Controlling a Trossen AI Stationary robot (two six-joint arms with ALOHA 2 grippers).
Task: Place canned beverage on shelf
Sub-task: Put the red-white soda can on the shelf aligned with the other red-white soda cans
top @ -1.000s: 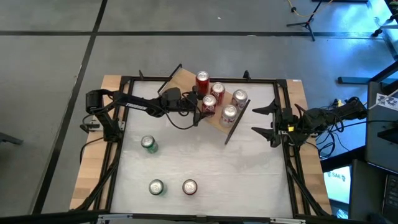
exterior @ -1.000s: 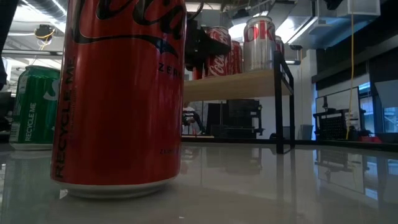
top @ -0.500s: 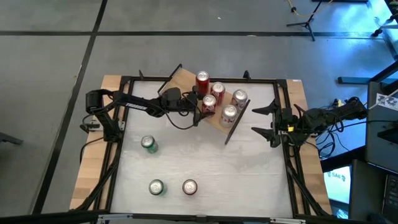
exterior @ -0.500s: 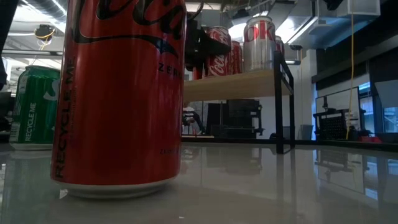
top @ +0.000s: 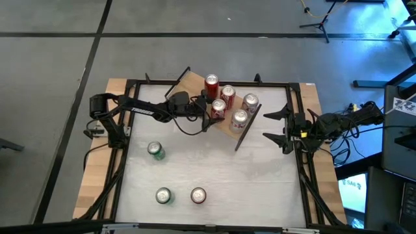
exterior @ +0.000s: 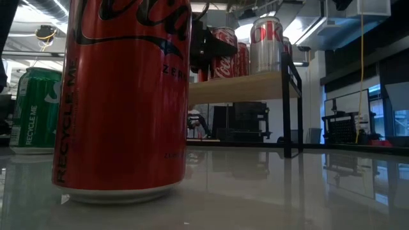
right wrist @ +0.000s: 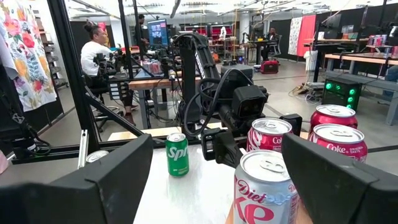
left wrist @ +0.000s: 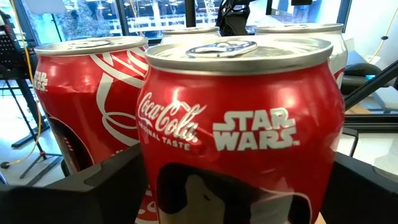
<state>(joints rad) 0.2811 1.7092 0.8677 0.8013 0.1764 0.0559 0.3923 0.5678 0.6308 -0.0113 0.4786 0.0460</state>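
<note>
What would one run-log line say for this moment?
left pincer: open around red can on shelf | right pincer: open, waiting at table's right edge | cans on table: three

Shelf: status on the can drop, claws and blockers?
Left claw at the shelf, fingers astride the red can. Right claw open, parked at table's right edge. Three cans remain on table; nothing blocking.

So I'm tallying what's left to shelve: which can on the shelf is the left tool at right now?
The red Coca-Cola Star Wars can, at the shelf's near left edge. The left tool straddles it; the other four cans stand clear.
</note>
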